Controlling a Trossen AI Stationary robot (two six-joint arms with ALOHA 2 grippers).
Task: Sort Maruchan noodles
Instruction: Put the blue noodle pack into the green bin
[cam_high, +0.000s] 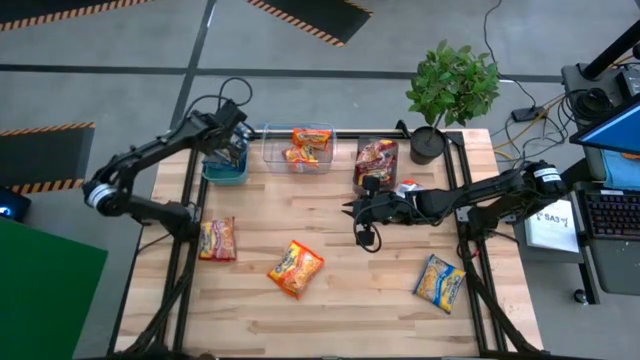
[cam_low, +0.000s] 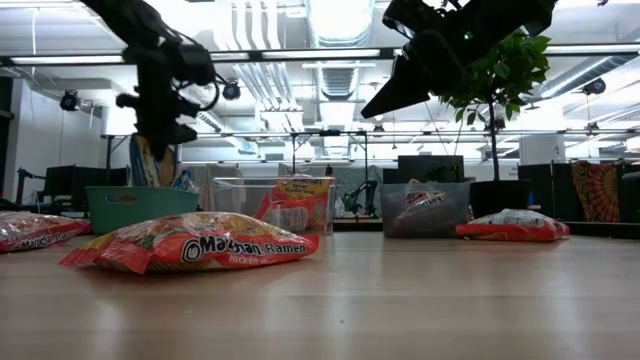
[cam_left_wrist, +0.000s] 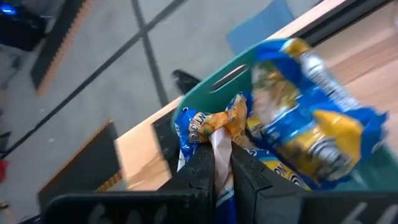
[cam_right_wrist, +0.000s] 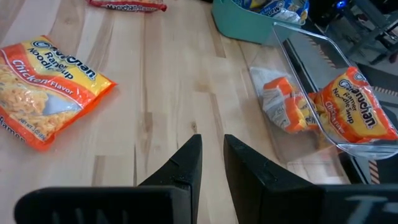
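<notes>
My left gripper (cam_high: 236, 150) hangs over the teal bin (cam_high: 222, 175) at the table's far left and is shut on a blue-and-yellow noodle packet (cam_left_wrist: 217, 124). Another blue-and-yellow packet (cam_left_wrist: 311, 134) lies in that bin. My right gripper (cam_high: 350, 213) hovers above the table's middle with its fingers a narrow gap apart (cam_right_wrist: 212, 144), touching nothing. Flat on the table lie a red packet (cam_high: 217, 238), an orange one (cam_high: 296, 268), a blue-and-yellow one (cam_high: 440, 282) and a red-and-white one (cam_high: 405, 188). My left gripper pinches the crumpled end (cam_left_wrist: 222, 132) of the blue-and-yellow packet between its two fingers, coming from above and pointing down. The packet (cam_low: 150, 160) hangs below the fingers, lifted clear of the table, its lower part behind the teal bin's wall (cam_low: 140, 208).
A clear bin (cam_high: 270, 158) with orange packets (cam_high: 310, 140) and a grey bin (cam_high: 376, 163) with dark red packets stand along the far edge. A potted plant (cam_high: 428, 143) stands at the far right. Bare wood shows between the loose packets.
</notes>
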